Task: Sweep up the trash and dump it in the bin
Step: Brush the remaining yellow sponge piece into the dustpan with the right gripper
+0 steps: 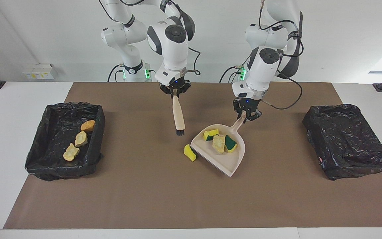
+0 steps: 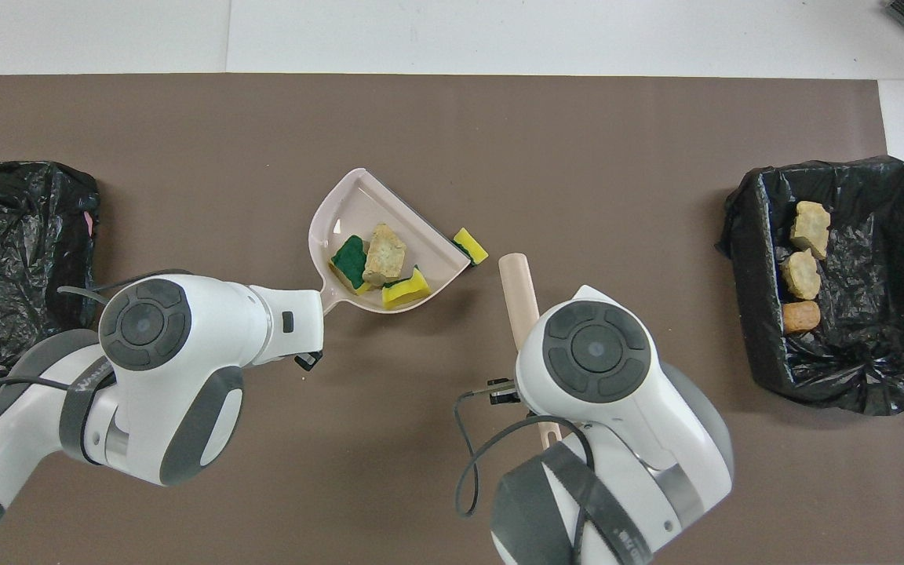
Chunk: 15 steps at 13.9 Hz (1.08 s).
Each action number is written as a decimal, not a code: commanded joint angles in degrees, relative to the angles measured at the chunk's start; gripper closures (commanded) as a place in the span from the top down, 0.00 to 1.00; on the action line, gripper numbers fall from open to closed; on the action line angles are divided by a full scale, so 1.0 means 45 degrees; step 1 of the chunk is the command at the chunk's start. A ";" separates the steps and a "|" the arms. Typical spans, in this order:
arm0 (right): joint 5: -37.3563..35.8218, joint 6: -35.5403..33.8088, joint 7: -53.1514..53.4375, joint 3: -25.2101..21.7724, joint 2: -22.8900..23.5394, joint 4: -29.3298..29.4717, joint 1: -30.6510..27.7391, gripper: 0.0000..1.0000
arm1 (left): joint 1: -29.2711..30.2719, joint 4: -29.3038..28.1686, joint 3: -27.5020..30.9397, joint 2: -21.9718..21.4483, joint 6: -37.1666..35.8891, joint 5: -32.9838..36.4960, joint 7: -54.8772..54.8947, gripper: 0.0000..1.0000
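My left gripper (image 1: 246,114) is shut on the handle of the beige dustpan (image 1: 225,162), which slopes down to the mat. In the pan lie a yellow sponge piece (image 1: 211,133), a tan lump (image 1: 218,143) and a green-sided sponge piece (image 1: 230,142). One yellow-and-green sponge piece (image 1: 189,152) lies on the mat beside the pan's lip; it also shows in the overhead view (image 2: 470,246). My right gripper (image 1: 175,91) is shut on the beige brush (image 1: 178,116), which hangs bristles down above the mat. Three tan lumps (image 1: 78,139) lie in the black-lined bin (image 1: 65,171).
The bin with the lumps (image 2: 836,377) stands toward the right arm's end of the brown mat. A second bin wrapped in black bag (image 1: 347,139) stands toward the left arm's end. In the overhead view both grippers are hidden under their wrists.
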 commanded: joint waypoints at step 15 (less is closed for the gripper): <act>0.1066 0.3948 -0.3991 0.0344 0.3177 0.0161 0.0388 0.00 | 0.0396 -0.0520 -0.0044 -0.0498 -0.1159 -0.0051 0.1756 0.00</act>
